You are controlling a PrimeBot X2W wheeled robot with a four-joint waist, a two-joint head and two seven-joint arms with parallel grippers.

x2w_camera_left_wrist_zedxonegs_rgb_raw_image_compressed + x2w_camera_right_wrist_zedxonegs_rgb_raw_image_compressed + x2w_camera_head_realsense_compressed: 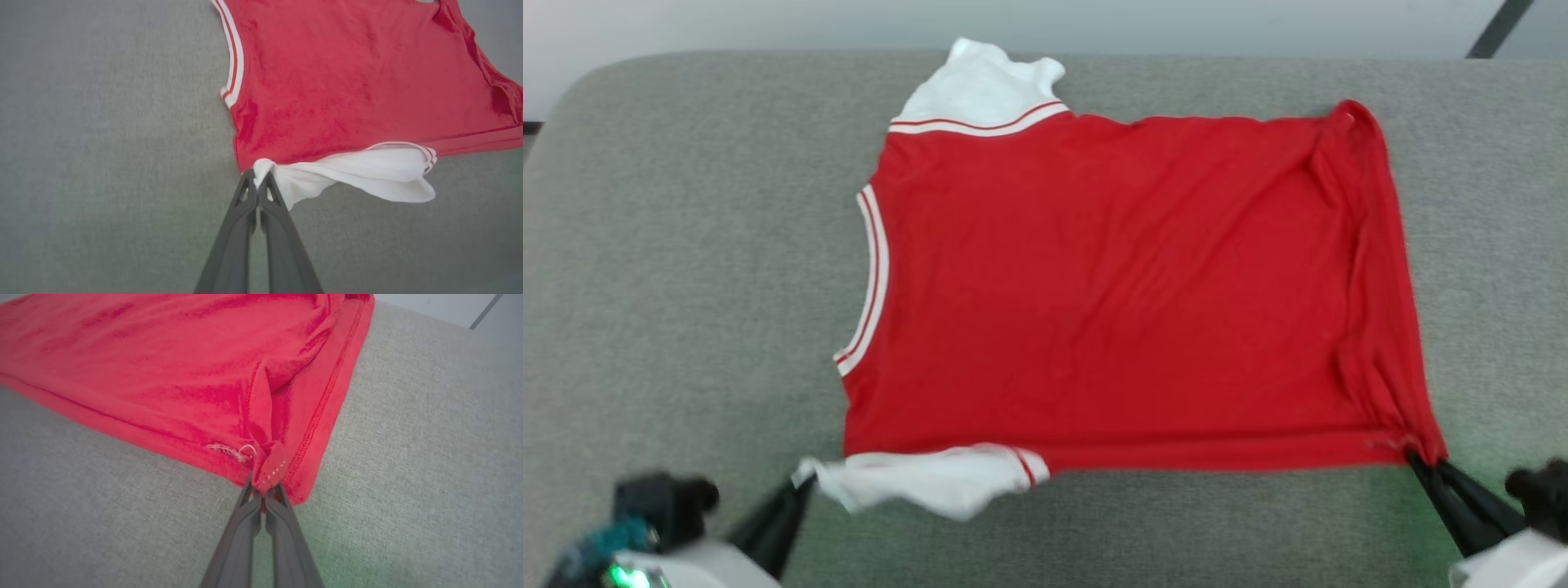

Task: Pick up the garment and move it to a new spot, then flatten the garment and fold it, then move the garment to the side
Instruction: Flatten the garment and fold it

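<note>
Grey woven cloth covers the worktop [670, 245], where the garment [1111, 286] lies spread mid-surface. Clamped tight, the left hand [256, 176] pinches the near white sleeve [367, 175], the right hand [263, 490] the near right hem corner. Soft, light jersey will likely sag and stretch; corners look best for gripping.

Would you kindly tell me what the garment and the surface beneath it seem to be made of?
The garment: likely thin, soft knit jersey, matte; it drapes in fine wrinkles, with a stitched hem at the corner. The grey surface: apparently woven upholstery fabric, matte; a fine heathered weave shows in the right wrist view.
</note>
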